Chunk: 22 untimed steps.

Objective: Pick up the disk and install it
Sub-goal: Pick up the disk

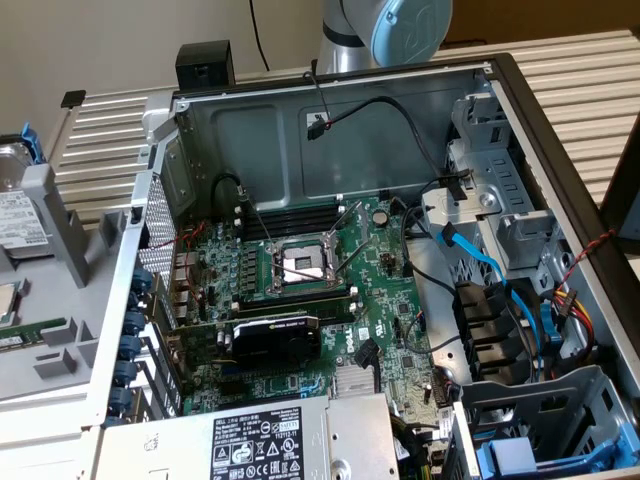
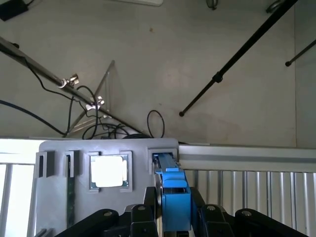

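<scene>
The disk (image 2: 173, 193) stands on edge in a slot of the grey holder (image 2: 59, 148), its bright blue rail facing the wrist camera. My gripper (image 2: 174, 210) straddles that rail, with black fingers (image 2: 149, 200) pressed against both sides, shut on it. The disk's lower part is still down in the slot. In the exterior view the disk (image 1: 14, 215) shows at the far left edge as a silver body with a white label and a blue rail tip, upright in the holder (image 1: 55, 215).
The open computer case (image 1: 545, 120) holds a motherboard (image 1: 300, 265), a black graphics card (image 1: 275, 338), a grey power supply (image 1: 300, 440) and blue-railed drive bays (image 1: 520, 455) among loose cables. A processor chip (image 2: 109, 171) lies in the holder. Stand legs (image 2: 237, 54) cross the floor.
</scene>
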{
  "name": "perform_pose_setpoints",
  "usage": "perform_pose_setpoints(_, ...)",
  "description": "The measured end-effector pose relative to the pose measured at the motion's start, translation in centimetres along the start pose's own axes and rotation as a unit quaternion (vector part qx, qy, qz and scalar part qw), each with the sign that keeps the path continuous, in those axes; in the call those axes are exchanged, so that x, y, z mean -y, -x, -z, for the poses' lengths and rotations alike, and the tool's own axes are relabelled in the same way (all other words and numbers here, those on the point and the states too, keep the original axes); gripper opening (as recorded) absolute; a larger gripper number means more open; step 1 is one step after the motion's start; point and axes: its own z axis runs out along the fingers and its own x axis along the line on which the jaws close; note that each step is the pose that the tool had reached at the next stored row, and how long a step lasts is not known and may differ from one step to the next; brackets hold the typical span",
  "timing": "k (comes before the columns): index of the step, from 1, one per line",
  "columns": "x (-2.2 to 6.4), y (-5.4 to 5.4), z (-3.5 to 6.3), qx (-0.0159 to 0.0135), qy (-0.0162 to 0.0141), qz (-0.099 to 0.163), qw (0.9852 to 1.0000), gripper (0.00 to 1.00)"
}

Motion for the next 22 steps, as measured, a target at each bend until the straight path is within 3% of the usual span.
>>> perform_pose_setpoints(22, 0.01, -0.15, 0.18, 0.0001, 0.0007, 0.0, 1.0, 0.38)
